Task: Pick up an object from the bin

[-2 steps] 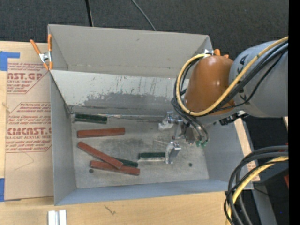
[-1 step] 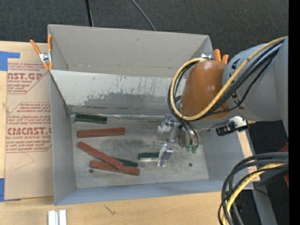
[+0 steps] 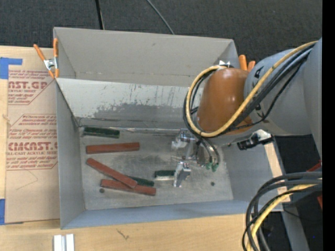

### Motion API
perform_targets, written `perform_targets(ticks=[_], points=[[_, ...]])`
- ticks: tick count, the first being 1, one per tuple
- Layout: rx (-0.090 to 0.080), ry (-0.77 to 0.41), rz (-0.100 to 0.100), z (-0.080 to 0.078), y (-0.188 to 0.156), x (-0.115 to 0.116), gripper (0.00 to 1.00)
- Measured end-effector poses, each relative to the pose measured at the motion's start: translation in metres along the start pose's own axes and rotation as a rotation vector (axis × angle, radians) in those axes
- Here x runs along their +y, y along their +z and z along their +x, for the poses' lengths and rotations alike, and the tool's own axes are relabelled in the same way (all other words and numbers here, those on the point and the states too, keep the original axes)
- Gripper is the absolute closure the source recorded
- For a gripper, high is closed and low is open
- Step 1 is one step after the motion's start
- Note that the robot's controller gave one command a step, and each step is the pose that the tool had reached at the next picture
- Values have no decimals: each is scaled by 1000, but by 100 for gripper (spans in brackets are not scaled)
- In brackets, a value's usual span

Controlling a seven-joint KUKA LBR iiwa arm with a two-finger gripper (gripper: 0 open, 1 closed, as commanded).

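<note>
Short dark green flat bar (image 3: 164, 174) lies on the floor of the grey metal bin (image 3: 70, 166), just left of the gripper (image 3: 179, 179), with its right end at the gripper's tip. There are three dark green bars: this one, a second short green bar (image 3: 144, 182) farther left of the gripper, and a longer green bar (image 3: 102, 133) well to its upper left. There are also three reddish-brown flat bars, all left of the gripper: a level brown bar (image 3: 112, 148), a slanted brown bar (image 3: 111, 172) and a lowest brown bar (image 3: 129, 187). The last two touch each other. Whether the jaws are parted or clenched cannot be told.
</note>
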State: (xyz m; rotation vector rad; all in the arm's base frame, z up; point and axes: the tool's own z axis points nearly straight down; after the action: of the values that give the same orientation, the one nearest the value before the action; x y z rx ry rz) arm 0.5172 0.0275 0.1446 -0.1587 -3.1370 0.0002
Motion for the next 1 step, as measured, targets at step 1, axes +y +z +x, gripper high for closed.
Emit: perform_targets(ticks=[1], points=[[-13, 119, -2, 13, 75, 11, 0]])
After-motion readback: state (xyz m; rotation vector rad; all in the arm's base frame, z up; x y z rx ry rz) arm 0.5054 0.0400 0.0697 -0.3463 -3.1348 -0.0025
